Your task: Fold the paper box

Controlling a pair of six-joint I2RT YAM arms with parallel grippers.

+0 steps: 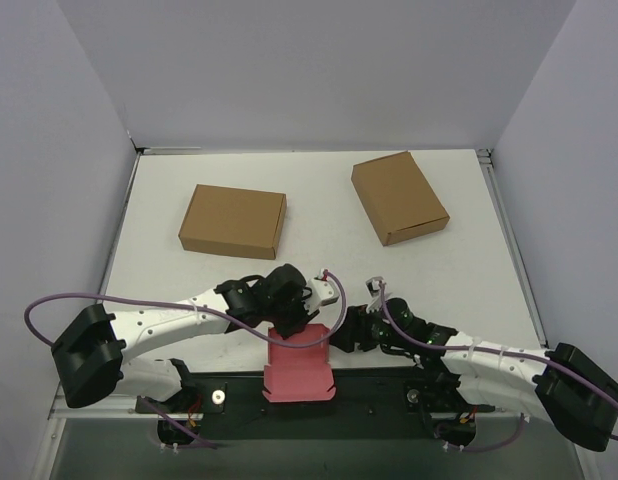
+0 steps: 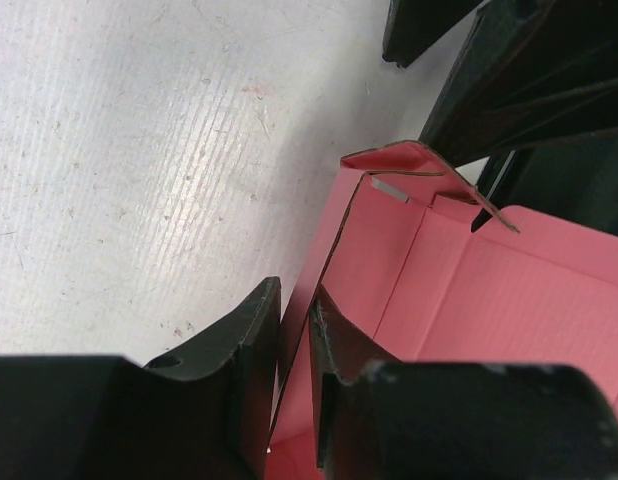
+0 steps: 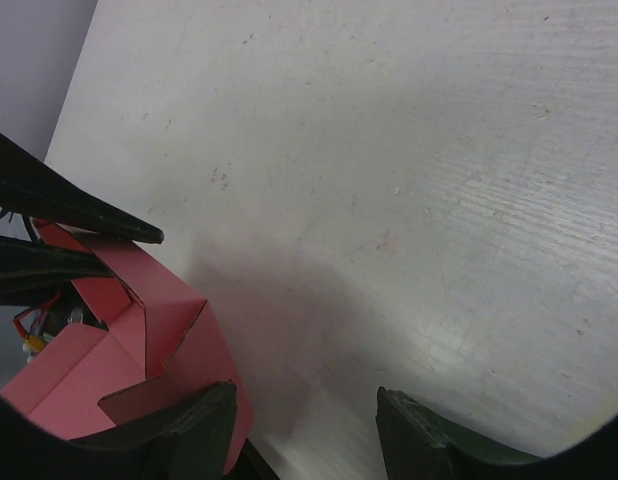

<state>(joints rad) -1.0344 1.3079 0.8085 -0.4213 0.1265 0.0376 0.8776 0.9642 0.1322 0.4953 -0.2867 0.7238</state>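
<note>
Pink paper box (image 1: 299, 372) part-formed, lower centre of top view, near bench (image 1: 319, 240) edge. Left tool (image 2: 294, 300) pinching side wall. Right tool (image 3: 301, 410) spread, empty, just beside raised flap. Advise: hold wall firm, press flap inward along crease, avoid buckling.

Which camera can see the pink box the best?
The left wrist camera. The pink box takes up the lower right of its view, up close: you see its inside, raised walls and a folded corner, with one wall pinched by the left pincer. The top camera shows it small and partly covered. The right wrist camera catches only one corner.
</note>
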